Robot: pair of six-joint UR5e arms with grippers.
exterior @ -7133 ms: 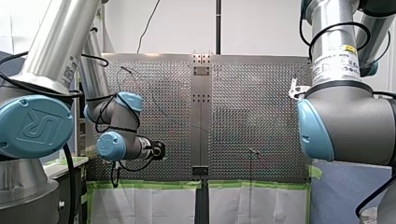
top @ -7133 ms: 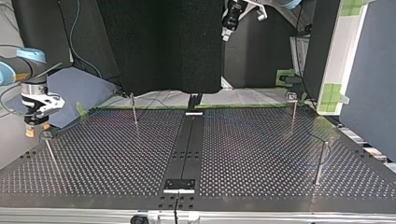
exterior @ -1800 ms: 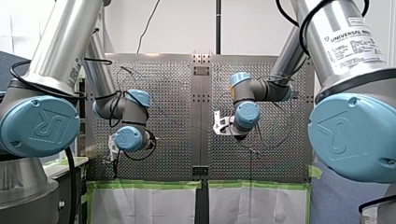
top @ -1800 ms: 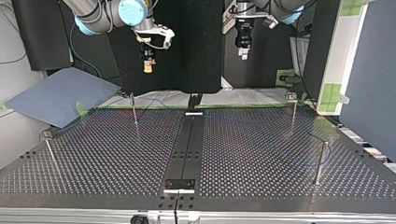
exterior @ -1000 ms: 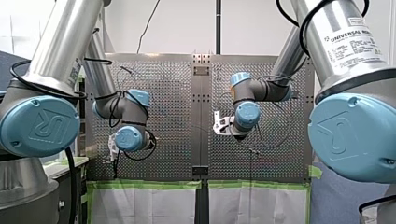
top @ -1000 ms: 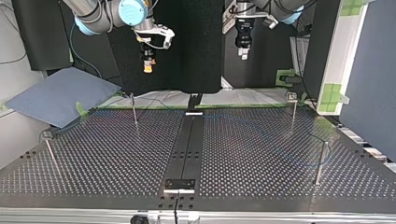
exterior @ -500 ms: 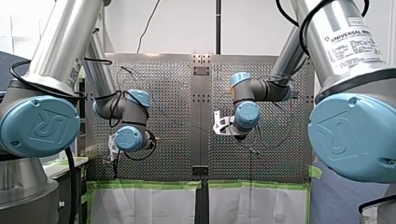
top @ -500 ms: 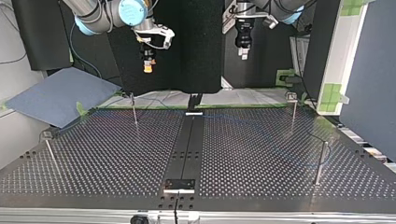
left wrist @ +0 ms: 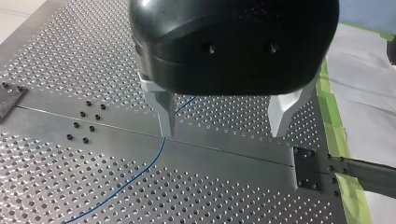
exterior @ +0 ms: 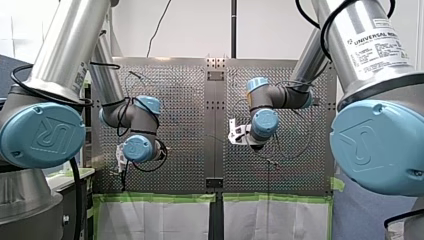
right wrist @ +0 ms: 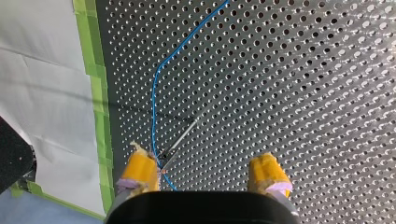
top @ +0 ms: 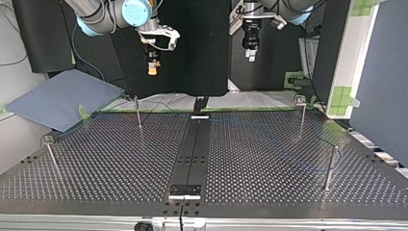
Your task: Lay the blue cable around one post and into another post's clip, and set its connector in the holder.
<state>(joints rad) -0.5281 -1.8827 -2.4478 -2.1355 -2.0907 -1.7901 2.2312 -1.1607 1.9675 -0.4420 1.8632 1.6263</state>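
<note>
The thin blue cable (top: 288,151) lies loose on the perforated table (top: 106,163). In the right wrist view the cable (right wrist: 161,74) bends past a slim post (right wrist: 180,137) and runs under one yellow pad (right wrist: 140,170). My right gripper (right wrist: 204,175) is open high above it, at the top view's left (top: 152,67). In the left wrist view the cable (left wrist: 135,175) passes behind one metal finger (left wrist: 166,112). My left gripper (left wrist: 224,126) is open and empty, at the top view's right (top: 250,48). I cannot make out the connector.
Thin posts stand on the table (top: 138,113) (top: 301,113) (top: 52,156), and a thicker one (top: 329,168) stands by the cable's loop. A dark centre strip (top: 195,149) carries a small plate (top: 184,191). A blue cloth (top: 62,98) lies off the left edge, and green tape (top: 293,77) runs along the far edge.
Since seven seconds ago both arms have swung in over the table's far side. Over the last second nothing has visibly moved.
</note>
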